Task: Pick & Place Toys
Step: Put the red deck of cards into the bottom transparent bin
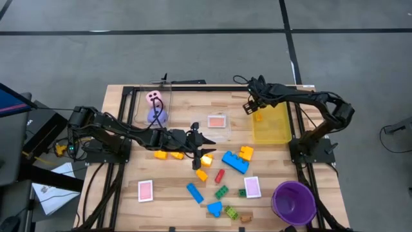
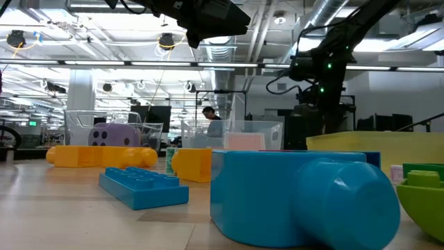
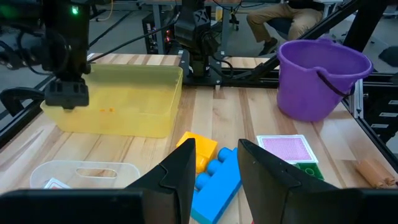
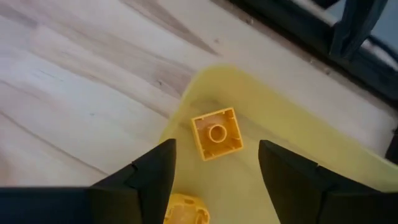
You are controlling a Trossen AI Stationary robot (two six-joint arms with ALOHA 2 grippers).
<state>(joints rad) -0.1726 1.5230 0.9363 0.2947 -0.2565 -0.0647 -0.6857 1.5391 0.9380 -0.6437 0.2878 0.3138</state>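
Note:
Several small bricks lie on the wooden table: a big blue brick [image 1: 235, 162], yellow bricks [image 1: 246, 153], a red one [image 1: 219, 176] and green ones [image 1: 221, 192]. Pink-backed cards [image 1: 146, 191] [image 1: 252, 186] lie flat near the front. My left gripper [image 1: 207, 144] is open and empty above the table's middle; in its wrist view [image 3: 214, 168] the blue brick [image 3: 217, 186] lies just beyond the fingertips. My right gripper [image 1: 251, 106] is open and empty above the yellow bin's [image 1: 271, 125] far left corner. A yellow brick [image 4: 216, 134] lies studs-down on the bin's floor below it.
A purple cup [image 1: 294, 202] stands at the near right corner. A clear bin [image 1: 154, 106] at the far left holds a pink and a purple die. A small clear tray [image 1: 217, 122] with a card lies between the bins. A person sits beyond the table [image 3: 292, 18].

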